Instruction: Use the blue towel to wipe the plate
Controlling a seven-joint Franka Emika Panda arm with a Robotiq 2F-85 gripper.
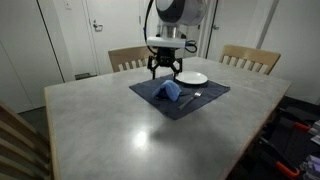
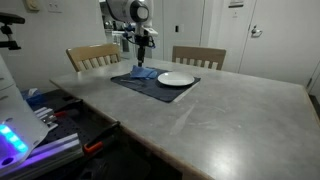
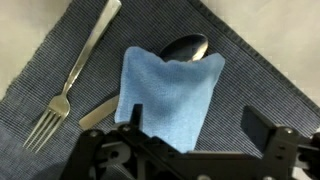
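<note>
1. Blue towel (image 3: 168,95): lies on the left half of the navy placemat (image 1: 185,102), left of the plate and apart from it. In the wrist view it is close to square with no clear long axis. Its wider edge is at the top of that view and it narrows toward the gripper.
2. Plate (image 1: 191,78): round and white, on the far right part of the placemat.
3. Gripper (image 1: 163,70): hangs pointing down over the towel, jaws spread wide with nothing between them.
4. Spoon (image 3: 186,46): under the towel, with its bowl showing past the top edge and its handle end out at the lower left, so its long axis is diagonal.
5. Fork (image 3: 75,75): beside the towel and apart from it, roughly parallel to the spoon, tines at the lower left.
6. Table (image 1: 120,130): grey, with 2 wooden chairs (image 1: 130,57) on the far side.
</note>
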